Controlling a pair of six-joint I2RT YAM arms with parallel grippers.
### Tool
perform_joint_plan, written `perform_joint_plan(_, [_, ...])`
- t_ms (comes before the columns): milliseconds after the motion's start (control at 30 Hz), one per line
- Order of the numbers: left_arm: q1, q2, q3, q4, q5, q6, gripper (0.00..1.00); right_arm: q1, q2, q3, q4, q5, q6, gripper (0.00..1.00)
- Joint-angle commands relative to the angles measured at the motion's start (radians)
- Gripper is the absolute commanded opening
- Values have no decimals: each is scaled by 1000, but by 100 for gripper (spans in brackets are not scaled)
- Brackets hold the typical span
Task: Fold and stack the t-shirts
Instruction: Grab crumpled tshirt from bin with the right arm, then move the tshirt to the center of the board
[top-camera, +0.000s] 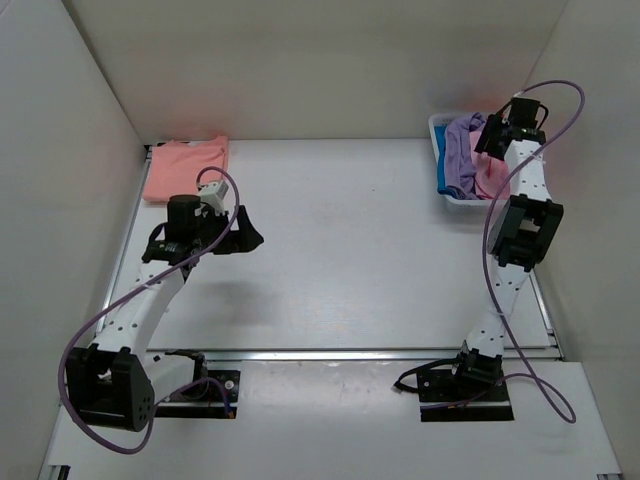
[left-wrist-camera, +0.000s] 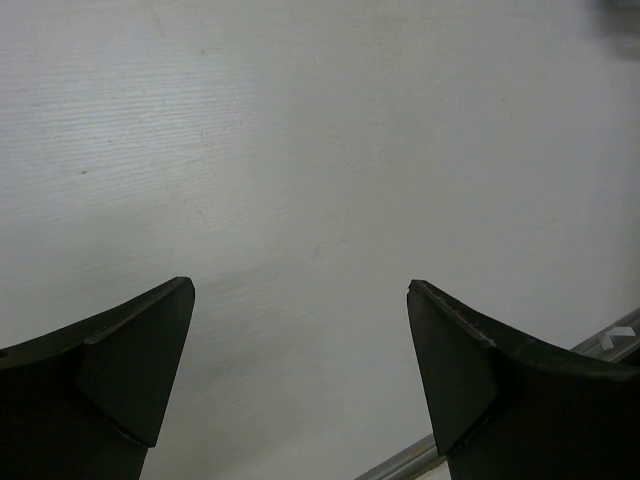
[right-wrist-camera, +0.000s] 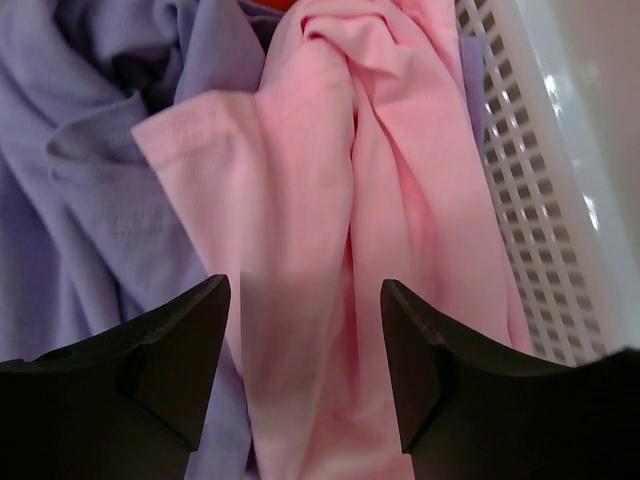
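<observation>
Tabletop (top-camera: 350, 250) from above: a folded salmon-peach shirt (top-camera: 186, 168) lies at its far left, with the left pincer (top-camera: 245, 237) nearby. The right pincer (top-camera: 488, 135) is over the basket (top-camera: 438, 125), which holds the lavender shirt (top-camera: 460, 150) and the light pink shirt (top-camera: 487, 180).

Left wrist: the left pincer (left-wrist-camera: 300, 290) is spread wide above the tabletop (left-wrist-camera: 300, 130), gripping nothing.

Right wrist: the right pincer (right-wrist-camera: 305, 285) stands parted over the light pink shirt (right-wrist-camera: 330, 180). The lavender shirt (right-wrist-camera: 90, 200) is to the left and the basket (right-wrist-camera: 530, 180) wall to the right.

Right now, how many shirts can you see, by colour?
Salmon-peach shirt: 1, folded on the table
Lavender shirt: 1, in the basket
Light pink shirt: 1, in the basket
Blue shirt: 1, in the basket
Orange shirt: 1, a sliver only
Total: 5
</observation>
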Motion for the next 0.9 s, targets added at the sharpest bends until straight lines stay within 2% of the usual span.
perform_joint_plan(0, [5,-5,-24,59,-14,3,96,-5,94,220,-102,23,-2,59])
perform_joint_plan(67, [6,-2,-27,60,-20,6,93,-2,121,239,-116,-20,13,53])
perform_joint_plan(100, [12,-2,-30,60,-23,5,83,-7,113,221,-111,-19,13,40])
perform_joint_plan(133, [16,-7,-28,51,-16,6,68,-7,110,219,-121,-22,22,20])
perform_joint_plan(200, [14,-10,-33,53,-22,6,53,5,95,235,-139,-9,27,0])
perform_joint_plan(233, [17,-15,-35,54,-19,8,43,-1,82,248,-141,-2,38,0])
perform_joint_plan(267, [19,-25,-36,53,-5,8,39,-4,73,265,-145,-6,36,0])
perform_joint_plan(333, [19,-47,-32,57,3,-3,24,2,24,275,-157,-28,42,0])
perform_joint_plan(467, [5,-106,-7,48,6,-32,12,13,-195,232,-127,-49,44,0])
perform_joint_plan(567, [-10,-146,19,1,12,-35,14,41,-406,119,-116,-69,35,0])
perform_joint_plan(600, [-18,-151,24,-28,29,-35,11,60,-515,70,-105,-72,39,0])
perform_joint_plan(633, [-20,-154,31,-52,35,-35,6,89,-651,-49,-66,-86,32,0])
perform_joint_plan(667, [-15,-156,30,-59,61,-44,6,112,-718,-208,21,-88,16,0])
perform_joint_plan(700, [-24,-163,16,-62,86,-57,6,154,-864,-354,74,-82,22,0])
perform_joint_plan(767, [-46,-197,1,-56,107,-86,12,218,-1069,-476,146,-88,28,0])
perform_joint_plan(867, [-58,-243,-30,-50,113,-130,14,261,-1143,-473,49,-160,48,1])
